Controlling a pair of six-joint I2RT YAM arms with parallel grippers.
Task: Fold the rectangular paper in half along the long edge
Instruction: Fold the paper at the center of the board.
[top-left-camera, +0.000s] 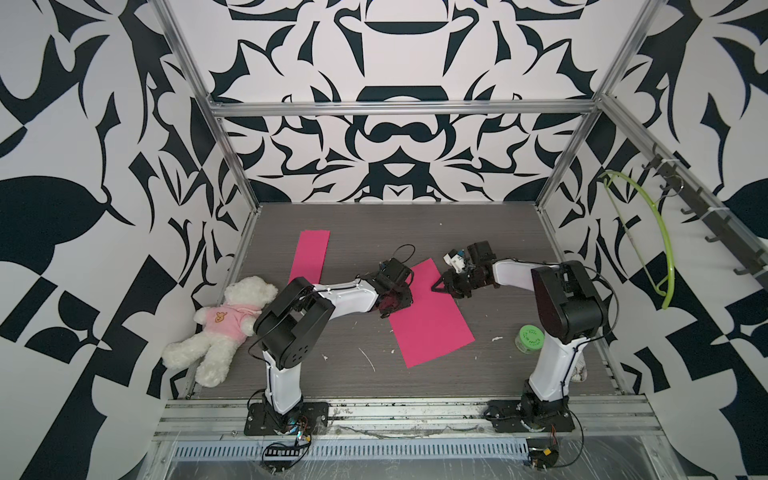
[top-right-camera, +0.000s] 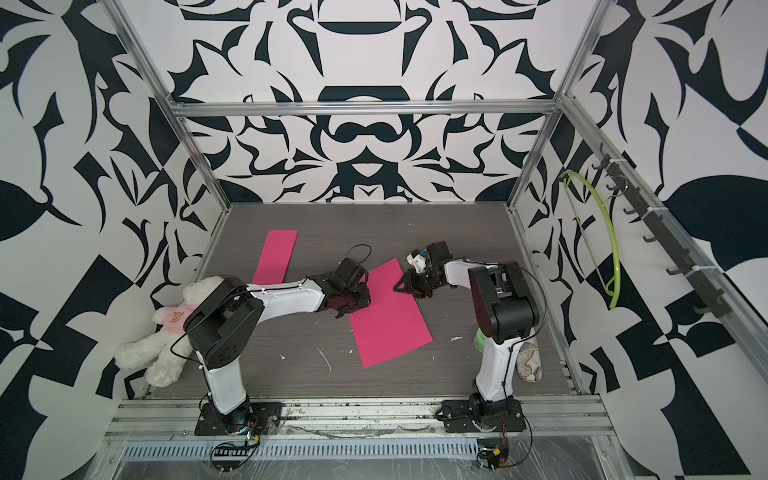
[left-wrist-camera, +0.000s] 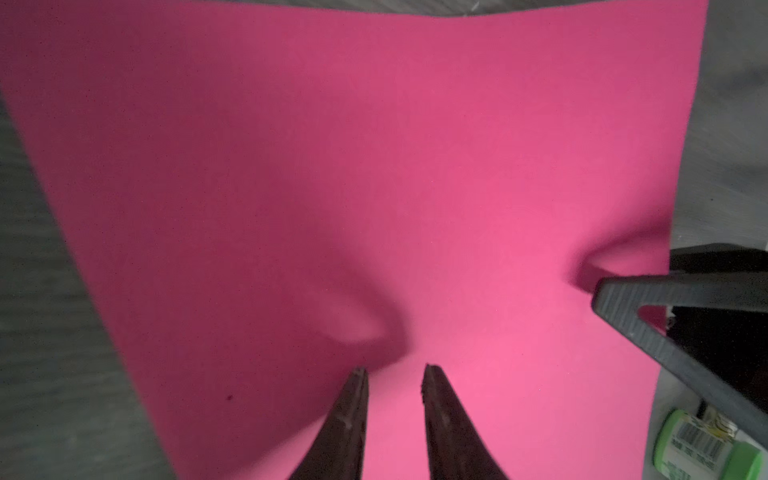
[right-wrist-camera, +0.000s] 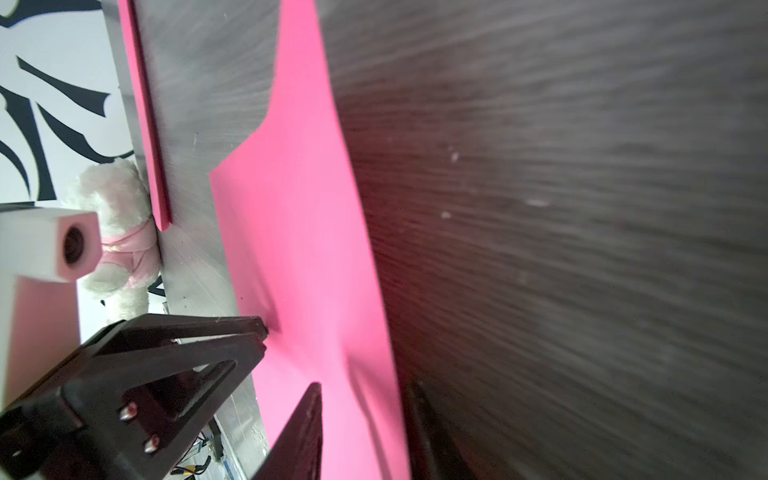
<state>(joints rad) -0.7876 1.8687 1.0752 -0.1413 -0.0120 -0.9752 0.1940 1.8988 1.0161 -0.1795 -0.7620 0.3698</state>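
Rectangular paper (top-left-camera: 432, 324): edge hiding under left end effector (left-wrist-camera: 395, 370), fingers slightly parted, tips pressing sheet. Right end effector (top-left-camera: 435, 288) part-open, straddling paper edge. Both reaching inward, low over table (top-left-camera: 478, 232).

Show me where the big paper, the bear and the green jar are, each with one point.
big paper (top-left-camera: 432, 324): in a top view, on its flat middle.
bear (top-left-camera: 232, 318): in a top view, on its pink shirt.
green jar (top-left-camera: 530, 336): in a top view, on its lid.
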